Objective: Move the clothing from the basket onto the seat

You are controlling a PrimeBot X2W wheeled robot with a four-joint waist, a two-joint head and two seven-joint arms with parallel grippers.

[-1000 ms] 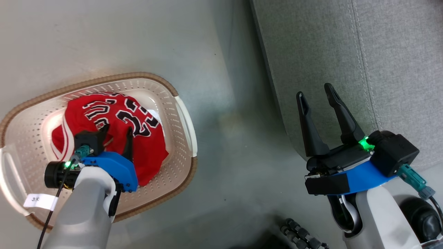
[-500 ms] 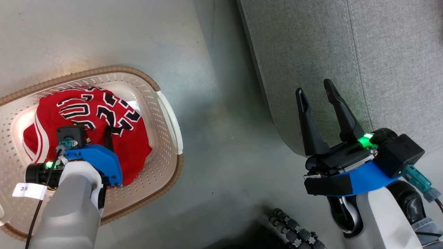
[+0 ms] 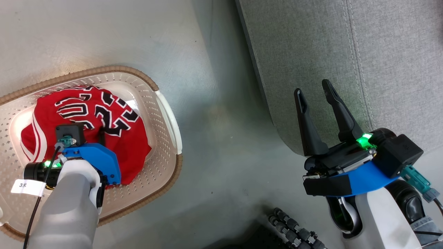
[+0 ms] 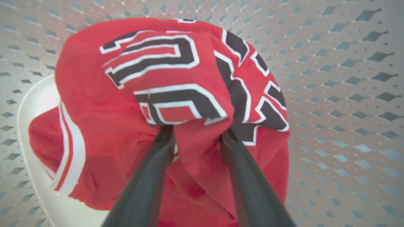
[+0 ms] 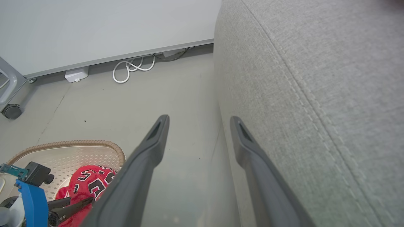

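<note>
The red jersey lies heaped in the middle of the basket. The left gripper straddles one of its folds, tips buried, so I cannot tell whether it is clamped. The right gripper hangs spread and empty at the sofa cushion's edge. Nothing lies on the visible cushion, so the lift and carry appear still to do.

Left gripper: both fingertips are buried under a fold of the red jersey heap; whether they pinch cloth yet cannot be told; whether the heap is one garment or two cannot be told. Basket: cut by the head view's left edge, near side hidden behind the left forearm. Seat: cut off at top and right. Black ribbed object: cropped by the bottom edge, unidentifiable.
</note>
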